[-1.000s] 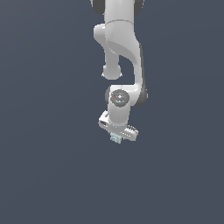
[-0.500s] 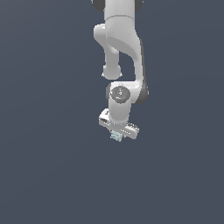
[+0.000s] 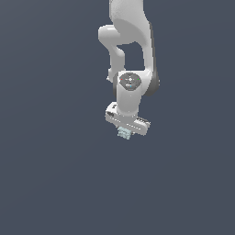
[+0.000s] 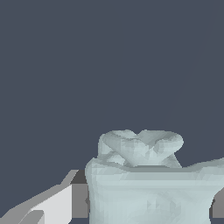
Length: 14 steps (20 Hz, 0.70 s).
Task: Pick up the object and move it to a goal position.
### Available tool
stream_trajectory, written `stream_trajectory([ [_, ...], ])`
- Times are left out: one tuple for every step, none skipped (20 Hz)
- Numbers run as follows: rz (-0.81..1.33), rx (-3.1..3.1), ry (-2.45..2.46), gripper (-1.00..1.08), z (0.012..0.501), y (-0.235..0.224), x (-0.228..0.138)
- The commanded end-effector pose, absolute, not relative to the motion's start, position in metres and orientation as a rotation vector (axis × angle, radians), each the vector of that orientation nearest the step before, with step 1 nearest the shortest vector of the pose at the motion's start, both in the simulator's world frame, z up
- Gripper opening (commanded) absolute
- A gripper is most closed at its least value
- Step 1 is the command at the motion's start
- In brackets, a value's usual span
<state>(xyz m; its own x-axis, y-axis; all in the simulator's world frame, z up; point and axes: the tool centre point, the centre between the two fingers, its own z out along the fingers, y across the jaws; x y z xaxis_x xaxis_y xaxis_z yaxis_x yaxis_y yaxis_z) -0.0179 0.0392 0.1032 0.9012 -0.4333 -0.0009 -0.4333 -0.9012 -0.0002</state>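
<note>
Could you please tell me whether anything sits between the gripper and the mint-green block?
Nothing visible does. The mint-green block sits directly under the white gripper, filling the space between the two fingers the wrist view shows. Only plain dark background surrounds them; no goal marker is visible.

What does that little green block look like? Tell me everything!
The block is small and pale mint green, roughly cube-shaped, with bumpy, notched faces that look smooth and matte. It is much narrower than the white hand above it and peeks out just beneath it. In the wrist view it fills the frame close up, with a grey finger on each side of it. The hand seems to be holding it; nothing else touches it.
</note>
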Motion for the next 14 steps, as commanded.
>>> stream_trajectory([
  [0.000,-3.062,0.698,-1.00,0.122,0.043,-0.027],
  [0.000,-3.062,0.698,-1.00,0.131,0.044,-0.032],
  [0.000,-3.062,0.698,-1.00,0.139,0.046,-0.036],
  [0.000,-3.062,0.698,-1.00,0.147,0.047,-0.040],
  [0.000,-3.062,0.698,-1.00,0.156,0.049,-0.044],
  [0.000,-3.062,0.698,-1.00,0.164,0.050,-0.048],
  [0.000,-3.062,0.698,-1.00,0.172,0.052,-0.052],
  [0.000,-3.062,0.698,-1.00,0.181,0.053,-0.056],
  [0.000,-3.062,0.698,-1.00,0.190,0.055,-0.061],
  [0.000,-3.062,0.698,-1.00,0.198,0.056,-0.065],
  [0.000,-3.063,0.699,-1.00,0.207,0.058,-0.069],
  [0.000,-3.063,0.699,-1.00,0.216,0.059,-0.073],
  [0.000,-3.063,0.699,-1.00,0.225,0.061,-0.078],
  [0.000,-3.063,0.699,-1.00,0.234,0.063,-0.082],
])
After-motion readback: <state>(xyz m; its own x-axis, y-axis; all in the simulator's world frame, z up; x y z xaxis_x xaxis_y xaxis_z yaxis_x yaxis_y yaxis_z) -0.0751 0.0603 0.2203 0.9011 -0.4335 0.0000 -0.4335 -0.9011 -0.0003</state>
